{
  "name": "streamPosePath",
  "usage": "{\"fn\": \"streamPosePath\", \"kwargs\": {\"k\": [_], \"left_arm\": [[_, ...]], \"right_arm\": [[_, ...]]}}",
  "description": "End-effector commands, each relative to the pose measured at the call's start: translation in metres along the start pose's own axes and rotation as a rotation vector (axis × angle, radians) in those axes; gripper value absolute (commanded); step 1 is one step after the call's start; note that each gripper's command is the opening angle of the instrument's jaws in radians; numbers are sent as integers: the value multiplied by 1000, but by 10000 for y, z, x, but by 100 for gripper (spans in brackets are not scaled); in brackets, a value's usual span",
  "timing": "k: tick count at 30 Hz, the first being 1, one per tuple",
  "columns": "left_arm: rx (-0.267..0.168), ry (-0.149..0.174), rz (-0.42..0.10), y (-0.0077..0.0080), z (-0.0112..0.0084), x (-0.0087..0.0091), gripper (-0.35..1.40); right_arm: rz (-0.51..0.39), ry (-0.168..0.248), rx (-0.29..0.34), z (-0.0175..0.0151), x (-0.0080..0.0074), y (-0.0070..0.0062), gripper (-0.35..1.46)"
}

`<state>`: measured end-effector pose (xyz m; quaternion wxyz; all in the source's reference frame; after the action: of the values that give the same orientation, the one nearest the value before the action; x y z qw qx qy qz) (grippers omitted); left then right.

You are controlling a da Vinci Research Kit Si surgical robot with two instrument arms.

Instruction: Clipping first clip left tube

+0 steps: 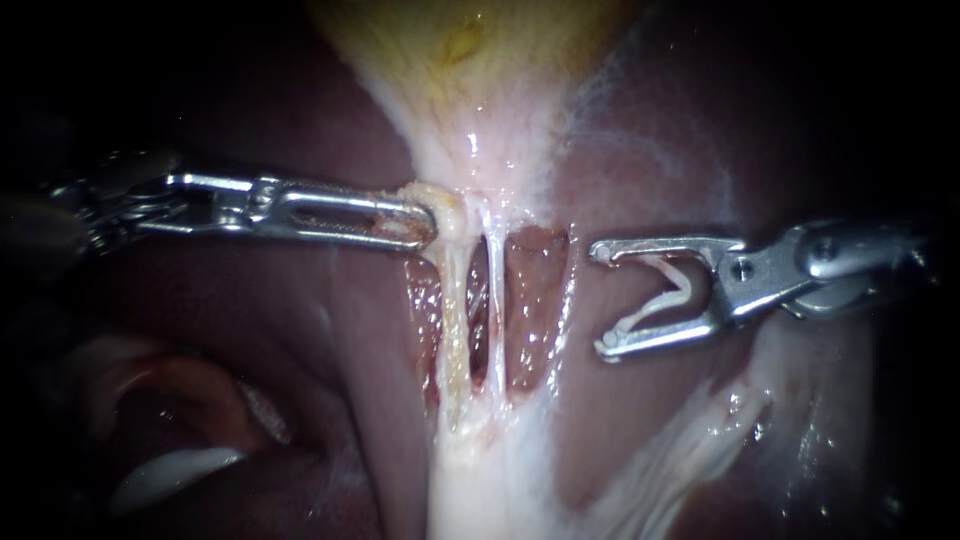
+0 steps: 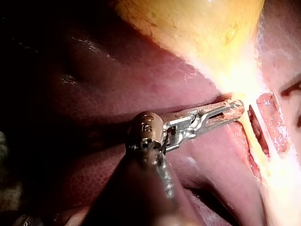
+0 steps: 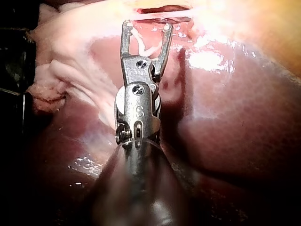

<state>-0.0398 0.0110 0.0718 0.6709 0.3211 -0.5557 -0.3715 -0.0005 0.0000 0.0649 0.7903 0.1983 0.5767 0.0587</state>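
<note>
Currently we see no clip on the left tube (image 1: pixel 453 320). The left instrument (image 1: pixel 425 225) has its jaws clamped on tissue (image 1: pixel 452 200) just above that tube. The right instrument (image 1: pixel 603 298) holds the clip (image 1: pixel 672 290) between wide-standing jaws, well right of the tube. Placement remains.

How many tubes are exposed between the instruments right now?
2. The left tube, thicker and yellowish, runs down from my left instrument's tip; the right tube, thin and white, lies beside it, nearer my right instrument. More may be hidden.
</note>
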Motion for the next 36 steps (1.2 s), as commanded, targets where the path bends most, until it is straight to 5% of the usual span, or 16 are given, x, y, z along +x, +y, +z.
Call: {"fn": "streamPosePath", "kwargs": {"k": [1, 10, 20, 36], "left_arm": [[1, 0, 0, -1, -1, 0, -35], [15, 5, -12, -34, -32, -17, -35], [44, -31, -21, -64, -55, -38, -35], [48, -35, -20, -65, -57, -38, -35]], "right_arm": [[0, 0, 0, 0, 0, 0, 50], [-1, 1, 6, 1, -1, -1, 50], [-1, 1, 6, 1, -1, 0, 50], [8, 5, 21, 29, -7, -4, 49]]}}
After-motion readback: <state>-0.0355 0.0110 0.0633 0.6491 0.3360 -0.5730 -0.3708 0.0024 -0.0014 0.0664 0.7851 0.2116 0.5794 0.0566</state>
